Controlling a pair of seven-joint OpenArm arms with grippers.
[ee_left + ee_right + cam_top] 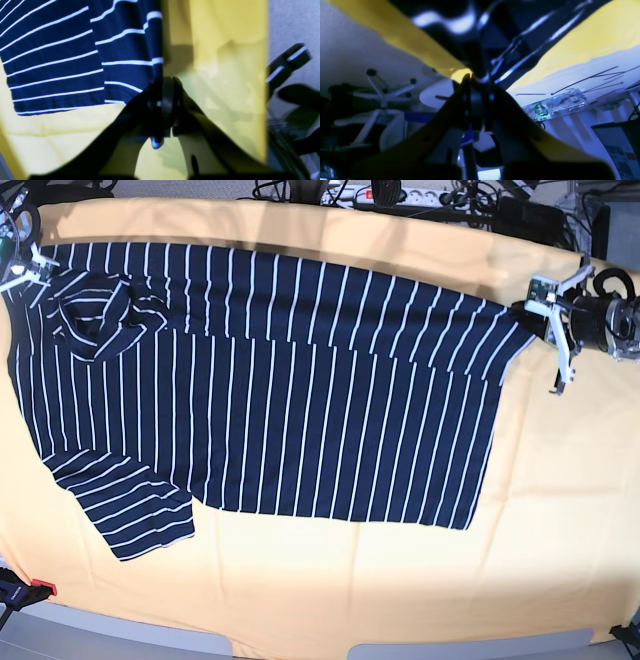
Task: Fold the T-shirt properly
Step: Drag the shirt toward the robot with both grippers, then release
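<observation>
While the T-shirt (300,410) lies on the yellow table (560,510) with only its far edge folded, the left gripper (535,310) and right gripper (25,272) each pinch a far corner, most folding remaining.

Office or lab workspace. Yellow-covered table (330,590); power strip (385,194) and tangled cables (470,195) at 12 o'clock. Right wrist view: swivel chair base (382,96) at 9 o'clock, plastic water bottle (555,104) at 3 o'clock.

Left gripper (163,82) pinches the T-shirt (57,62) edge.
</observation>
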